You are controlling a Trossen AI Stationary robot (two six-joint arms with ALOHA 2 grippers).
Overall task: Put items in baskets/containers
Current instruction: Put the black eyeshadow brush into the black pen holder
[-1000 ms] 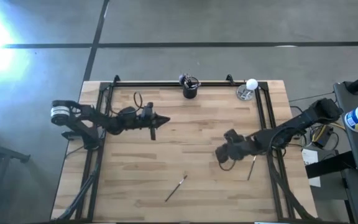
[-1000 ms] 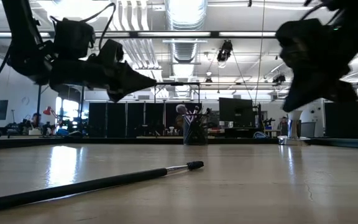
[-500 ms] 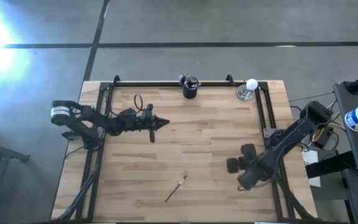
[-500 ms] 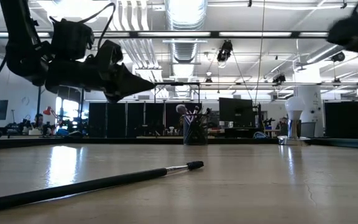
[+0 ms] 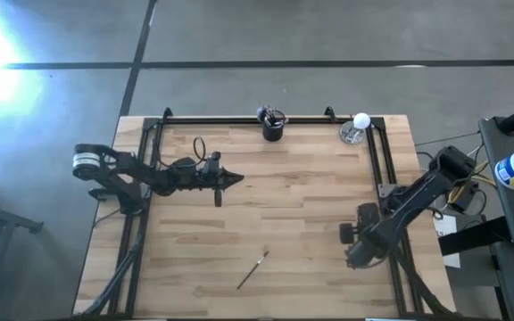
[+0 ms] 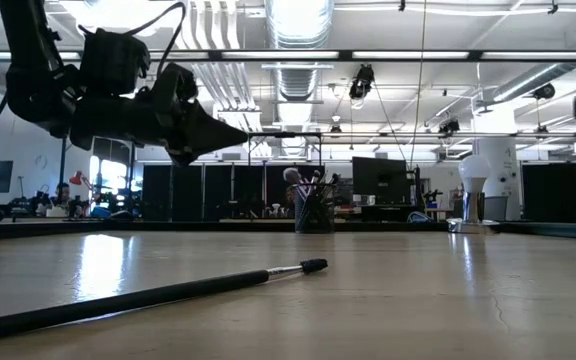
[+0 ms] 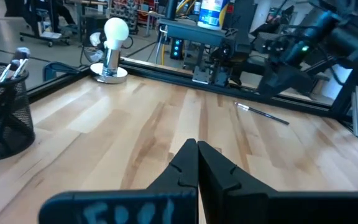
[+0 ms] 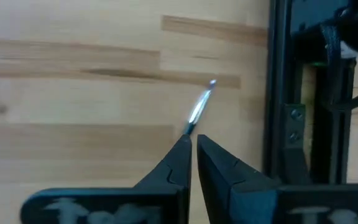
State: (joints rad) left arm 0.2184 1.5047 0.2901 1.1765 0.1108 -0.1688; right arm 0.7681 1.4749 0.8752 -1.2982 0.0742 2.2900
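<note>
Brush ahead of right gripper, axis in line with the fingers

Right gripper [image 8: 193, 144]: low over the tabletop [image 5: 293, 192] beside its right-hand rail; fingers nearly together, holding nothing. Brush [image 8: 199, 107]: silvery ferrule lying directly beyond the fingertips, still a little way below them, long axis running away from the gripper at a slight slant toward the rail. Judgement: the fingers must part and straddle it across its width.

Second brush [image 5: 252, 269]: dark-handled, loose on the near middle of the tabletop, well apart from both grippers, somewhat nearer the right one.

Left gripper [image 5: 230, 179]: closed and empty, raised, waiting, pointing across the tabletop.

Black cup [image 5: 274, 125]: at the far rail, brushes already standing inside, well apart from the right gripper.
</note>
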